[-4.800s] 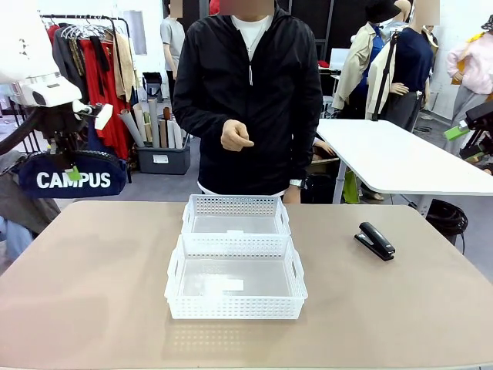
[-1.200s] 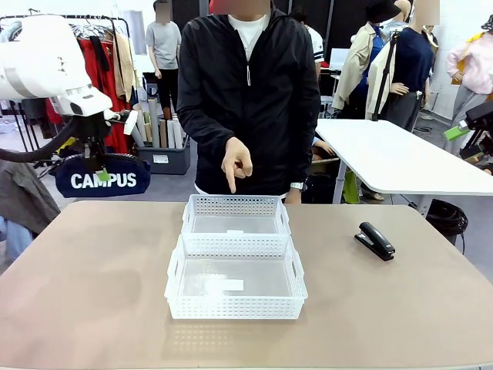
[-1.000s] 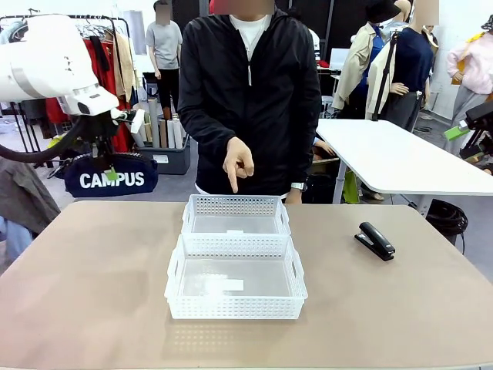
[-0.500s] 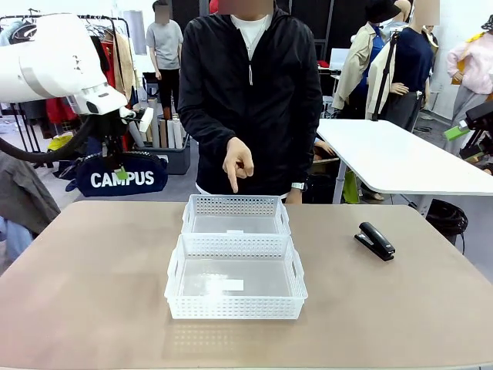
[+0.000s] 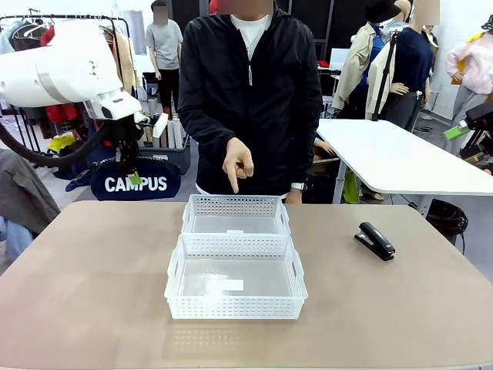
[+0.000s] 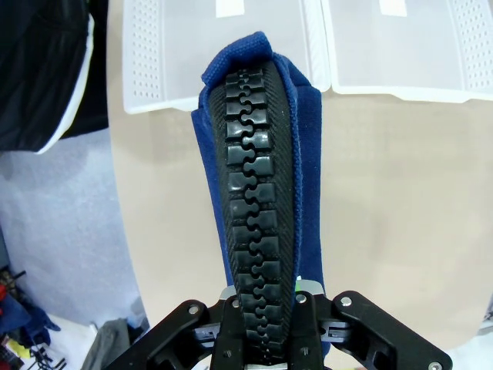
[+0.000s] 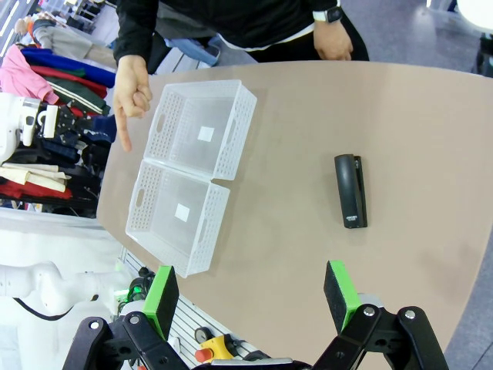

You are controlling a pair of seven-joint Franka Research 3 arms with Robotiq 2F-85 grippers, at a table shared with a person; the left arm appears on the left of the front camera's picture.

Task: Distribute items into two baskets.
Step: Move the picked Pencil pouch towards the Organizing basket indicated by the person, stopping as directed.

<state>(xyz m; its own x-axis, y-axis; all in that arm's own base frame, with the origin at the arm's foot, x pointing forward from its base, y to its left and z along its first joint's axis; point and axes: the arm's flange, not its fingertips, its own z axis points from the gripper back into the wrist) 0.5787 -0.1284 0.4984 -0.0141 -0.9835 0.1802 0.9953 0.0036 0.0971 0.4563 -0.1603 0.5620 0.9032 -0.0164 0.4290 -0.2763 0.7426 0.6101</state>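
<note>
My left gripper (image 5: pixel 132 176) is shut on the top edge of the navy "CAMPUS" pouch (image 5: pixel 135 183), which hangs in the air above the table's far left part. In the left wrist view the pouch's black zip (image 6: pixel 258 193) runs up from my shut fingers, above the table and just short of the baskets. The two white baskets stand end to end mid-table, the far basket (image 5: pixel 235 205) and the near basket (image 5: pixel 235 307), both with nothing in them. The black stapler (image 5: pixel 375 240) lies on the table to the right. My right gripper (image 7: pixel 250 297) hovers open high above the table, well away from the stapler (image 7: pixel 350 200).
A person in a black jacket stands at the far side, one hand (image 5: pixel 237 164) pointing down at the far basket. The same hand (image 7: pixel 132 92) shows in the right wrist view. A white table (image 5: pixel 393 158) stands behind on the right, and clothes racks on the left.
My left arm has carried the pouch to the right and a little lower, closer to the baskets. The person's hand, raised several seconds ago, now points downward. The stapler and baskets have not moved.
</note>
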